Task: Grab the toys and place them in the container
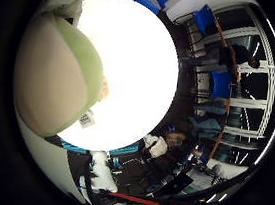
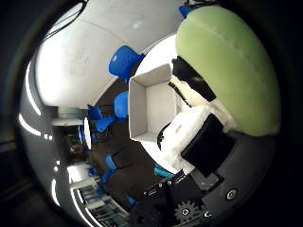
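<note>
Fingers [image 2: 199, 127] of the hand [image 2: 203, 156] curl round a plush toy [image 2: 227, 66], which fills much of both palm views, so it sits close against the palm, lifted off the round white table [image 1: 131, 71]. By the look of it the grasp is done and the carry is in hand. In the thumb-side view the container [image 2: 149, 106], an open white box that looks empty, stands on the table at about nine o'clock from the toy. The next move calls for bringing the hand over the box mouth, then releasing. Soft and rounded, the toy is pale green with a beige side and a small sewn tag [image 1: 87, 120].
</note>
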`<control>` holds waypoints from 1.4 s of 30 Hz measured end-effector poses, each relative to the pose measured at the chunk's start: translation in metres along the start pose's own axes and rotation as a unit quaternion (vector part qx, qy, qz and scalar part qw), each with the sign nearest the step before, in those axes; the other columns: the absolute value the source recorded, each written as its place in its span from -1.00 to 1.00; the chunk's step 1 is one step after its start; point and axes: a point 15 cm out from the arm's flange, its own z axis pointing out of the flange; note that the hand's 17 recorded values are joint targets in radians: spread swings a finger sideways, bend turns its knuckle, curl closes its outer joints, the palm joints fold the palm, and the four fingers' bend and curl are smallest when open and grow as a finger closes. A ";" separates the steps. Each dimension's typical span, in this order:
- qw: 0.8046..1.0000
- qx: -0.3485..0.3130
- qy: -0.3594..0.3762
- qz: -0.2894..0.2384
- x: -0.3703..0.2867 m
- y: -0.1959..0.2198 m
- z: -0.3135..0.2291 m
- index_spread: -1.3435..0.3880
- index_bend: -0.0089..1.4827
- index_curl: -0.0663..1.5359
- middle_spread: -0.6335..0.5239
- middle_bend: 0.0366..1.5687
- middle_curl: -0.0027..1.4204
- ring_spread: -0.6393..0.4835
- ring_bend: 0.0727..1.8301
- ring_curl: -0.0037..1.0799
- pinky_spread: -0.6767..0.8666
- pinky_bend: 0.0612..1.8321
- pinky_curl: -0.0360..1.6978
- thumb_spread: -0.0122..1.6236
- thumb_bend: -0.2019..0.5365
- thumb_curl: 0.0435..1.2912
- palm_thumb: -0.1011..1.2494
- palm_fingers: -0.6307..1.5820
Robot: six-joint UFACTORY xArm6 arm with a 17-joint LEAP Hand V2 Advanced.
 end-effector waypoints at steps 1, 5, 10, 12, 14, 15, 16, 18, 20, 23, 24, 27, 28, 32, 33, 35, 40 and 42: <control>1.000 0.006 -0.002 -0.002 -0.008 -0.004 0.001 0.18 0.42 0.37 -0.50 0.47 0.71 -0.38 0.47 0.76 -0.35 0.39 0.41 0.73 -0.47 -0.39 0.54 0.40; 0.999 0.034 -0.013 -0.016 -0.045 -0.022 0.006 0.19 0.42 0.36 -0.48 0.46 0.70 -0.38 0.46 0.75 -0.36 0.36 0.43 0.72 -0.46 -0.37 0.55 0.42; 0.999 0.035 -0.023 -0.031 -0.085 -0.030 0.025 0.19 0.42 0.34 -0.45 0.45 0.69 -0.38 0.44 0.76 -0.36 0.33 0.45 0.70 -0.47 -0.35 0.57 0.45; 0.999 0.024 -0.025 -0.039 -0.100 -0.029 0.036 0.20 0.41 0.34 -0.44 0.45 0.69 -0.38 0.43 0.76 -0.36 0.32 0.45 0.70 -0.47 -0.35 0.56 0.45; 0.999 0.016 -0.026 -0.044 -0.111 -0.029 0.048 0.20 0.41 0.33 -0.44 0.44 0.69 -0.38 0.43 0.76 -0.36 0.31 0.46 0.70 -0.47 -0.34 0.57 0.46; 0.998 0.016 -0.027 -0.047 -0.116 -0.031 0.053 0.20 0.41 0.33 -0.43 0.44 0.69 -0.38 0.42 0.76 -0.36 0.31 0.46 0.70 -0.47 -0.33 0.57 0.46; 0.998 0.015 -0.029 -0.049 -0.121 -0.033 0.059 0.20 0.41 0.33 -0.43 0.44 0.69 -0.38 0.42 0.76 -0.36 0.31 0.47 0.70 -0.47 -0.33 0.57 0.46; 0.998 0.017 -0.043 -0.049 -0.133 -0.038 0.067 0.20 0.40 0.33 -0.43 0.43 0.70 -0.38 0.42 0.76 -0.37 0.30 0.47 0.69 -0.47 -0.32 0.57 0.47; 0.997 0.019 -0.057 -0.049 -0.144 -0.043 0.074 0.20 0.39 0.33 -0.42 0.43 0.70 -0.38 0.41 0.76 -0.37 0.29 0.48 0.68 -0.47 -0.32 0.58 0.47; 0.996 0.022 -0.062 -0.054 -0.156 -0.049 0.087 0.20 0.39 0.32 -0.42 0.42 0.70 -0.38 0.40 0.76 -0.37 0.28 0.48 0.68 -0.47 -0.31 0.58 0.48; 0.996 0.020 -0.063 -0.055 -0.158 -0.050 0.092 0.20 0.39 0.32 -0.42 0.42 0.70 -0.38 0.40 0.76 -0.37 0.27 0.49 0.68 -0.47 -0.31 0.58 0.48; 0.996 0.012 -0.069 -0.057 -0.167 -0.049 0.104 0.20 0.39 0.32 -0.42 0.41 0.71 -0.38 0.40 0.77 -0.38 0.26 0.49 0.68 -0.48 -0.31 0.56 0.48; 0.996 0.008 -0.075 -0.056 -0.169 -0.049 0.106 0.20 0.37 0.32 -0.42 0.40 0.70 -0.38 0.39 0.76 -0.38 0.26 0.48 0.68 -0.49 -0.31 0.55 0.47; 0.993 -0.004 -0.104 -0.051 -0.182 -0.045 0.110 0.20 0.16 0.25 -0.39 0.28 0.56 -0.35 0.32 0.58 -0.46 0.12 0.31 0.72 -0.51 -0.37 0.36 0.55; 0.993 -0.008 -0.111 -0.051 -0.184 -0.043 0.110 0.19 0.04 0.22 -0.38 0.25 0.51 -0.35 0.29 0.51 -0.51 0.07 0.25 0.72 -0.52 -0.39 0.31 0.51; 0.992 -0.014 -0.114 -0.058 -0.185 -0.040 0.111 0.17 -0.20 0.17 -0.37 0.15 0.39 -0.36 0.22 0.37 -0.66 -0.03 0.12 0.71 -0.52 -0.43 0.19 0.45; 0.987 -0.070 -0.122 -0.076 -0.190 -0.011 0.118 0.12 -0.55 0.06 -0.34 -0.14 0.19 -0.29 0.01 0.15 -0.65 -0.17 0.01 0.69 -0.51 -0.51 0.00 0.01; 0.984 -0.093 -0.130 -0.085 -0.195 0.000 0.122 0.10 -0.57 0.01 -0.28 -0.22 0.12 -0.16 -0.06 0.07 -0.43 -0.23 0.01 0.67 -0.51 -0.54 -0.06 -0.05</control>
